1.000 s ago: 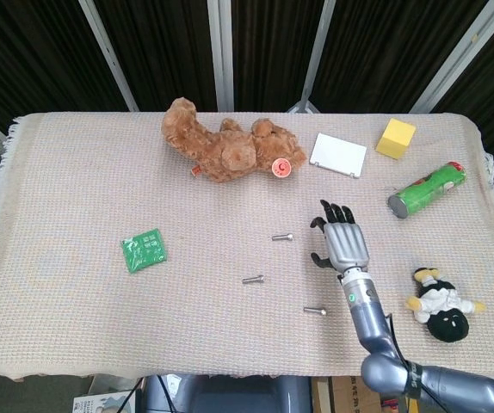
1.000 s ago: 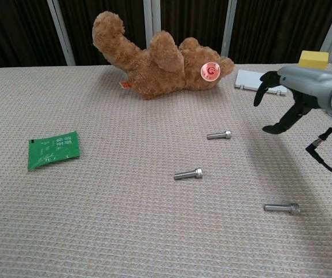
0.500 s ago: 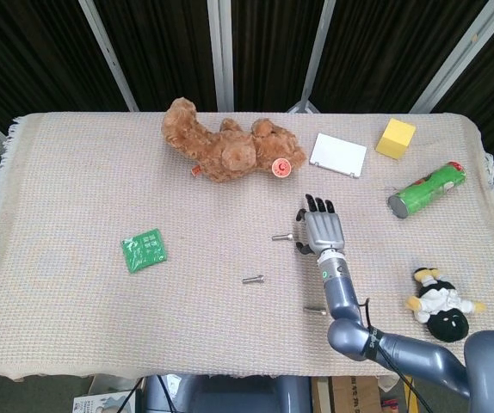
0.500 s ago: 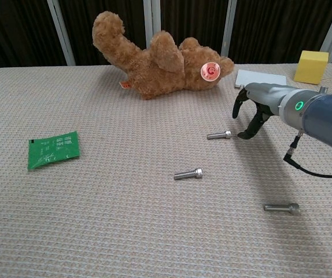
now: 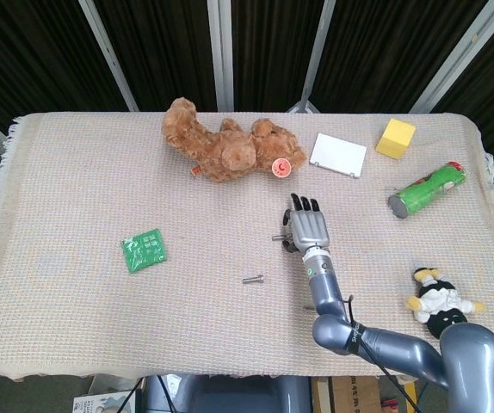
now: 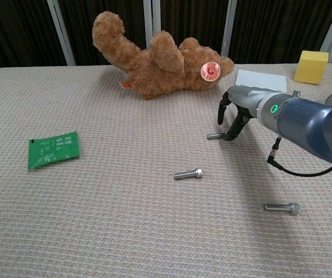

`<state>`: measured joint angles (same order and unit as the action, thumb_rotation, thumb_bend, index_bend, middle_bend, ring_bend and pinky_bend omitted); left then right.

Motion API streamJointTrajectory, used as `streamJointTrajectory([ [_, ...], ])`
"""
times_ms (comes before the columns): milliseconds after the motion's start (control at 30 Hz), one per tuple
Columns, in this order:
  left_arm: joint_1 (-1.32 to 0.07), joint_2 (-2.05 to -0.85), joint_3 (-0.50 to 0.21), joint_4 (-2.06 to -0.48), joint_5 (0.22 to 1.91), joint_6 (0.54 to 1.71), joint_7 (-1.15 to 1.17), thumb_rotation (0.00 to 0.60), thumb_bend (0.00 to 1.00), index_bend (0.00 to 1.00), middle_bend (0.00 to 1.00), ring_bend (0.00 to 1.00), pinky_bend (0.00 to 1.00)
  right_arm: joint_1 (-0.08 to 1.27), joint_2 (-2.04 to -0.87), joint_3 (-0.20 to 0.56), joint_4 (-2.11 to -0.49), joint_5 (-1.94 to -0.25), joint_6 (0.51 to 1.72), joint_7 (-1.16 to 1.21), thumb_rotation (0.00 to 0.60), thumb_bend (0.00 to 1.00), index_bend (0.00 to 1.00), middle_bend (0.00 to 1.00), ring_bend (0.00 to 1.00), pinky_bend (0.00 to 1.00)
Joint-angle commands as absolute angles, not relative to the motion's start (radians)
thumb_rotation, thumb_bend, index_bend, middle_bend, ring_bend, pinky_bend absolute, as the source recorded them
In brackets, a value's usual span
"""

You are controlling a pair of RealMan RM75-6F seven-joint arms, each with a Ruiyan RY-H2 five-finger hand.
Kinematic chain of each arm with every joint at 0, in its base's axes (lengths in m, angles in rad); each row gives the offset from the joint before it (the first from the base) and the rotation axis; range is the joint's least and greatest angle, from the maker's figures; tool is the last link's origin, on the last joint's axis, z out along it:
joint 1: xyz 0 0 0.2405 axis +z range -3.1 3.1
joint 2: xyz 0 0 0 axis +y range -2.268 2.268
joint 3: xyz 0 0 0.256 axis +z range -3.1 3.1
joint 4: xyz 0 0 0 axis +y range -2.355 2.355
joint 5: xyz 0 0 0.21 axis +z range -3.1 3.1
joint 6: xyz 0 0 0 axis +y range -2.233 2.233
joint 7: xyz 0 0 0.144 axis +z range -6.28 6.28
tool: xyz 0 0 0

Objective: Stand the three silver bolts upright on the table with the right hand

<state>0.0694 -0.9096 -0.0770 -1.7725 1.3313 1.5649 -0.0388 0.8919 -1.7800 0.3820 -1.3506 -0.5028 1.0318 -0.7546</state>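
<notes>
Right hand point(image 6: 233, 116) was down at the table mid-frame, astride the far bolt point(image 6: 214, 136), fingers apart, empty; it needed a pinch near the head.

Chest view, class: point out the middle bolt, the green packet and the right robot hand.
middle bolt point(image 6: 188, 174), chest view, on its shaft.
green packet point(image 6: 52, 149), chest view, on its flat face.
right robot hand point(image 6: 233, 114), chest view, on the curled fingers.

teddy bear point(image 5: 226, 151) lying beyond hand | white pad point(image 5: 338, 154) beyond-right | yellow block point(image 5: 396, 138), green can point(image 5: 426, 188) far right | green packet point(image 5: 144, 249) far left | panda-like plush point(image 5: 441, 306), possibly, near-right
</notes>
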Motion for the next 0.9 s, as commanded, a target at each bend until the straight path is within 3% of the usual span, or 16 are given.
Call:
streamJointTrajectory([
  [33,0.069,-0.910,-0.079,-1.771,1.327,1.564,-0.041,0.600,0.07,0.03,0.03,0.00,0.05,0.898,-1.788,0.377,-1.343,-0.503,1.032,-0.750,0.600,0.31,0.47,0.00,0.03,0.07],
  [900,0.067,-0.913,-0.085,-1.767,1.315,1.558,-0.045,0.600,0.07,0.03,0.03,0.00,0.05,0.935,-1.833,0.370,-1.293,-0.487,1.038,-0.723,0.600,0.32,0.53,0.00,0.04,0.07],
])
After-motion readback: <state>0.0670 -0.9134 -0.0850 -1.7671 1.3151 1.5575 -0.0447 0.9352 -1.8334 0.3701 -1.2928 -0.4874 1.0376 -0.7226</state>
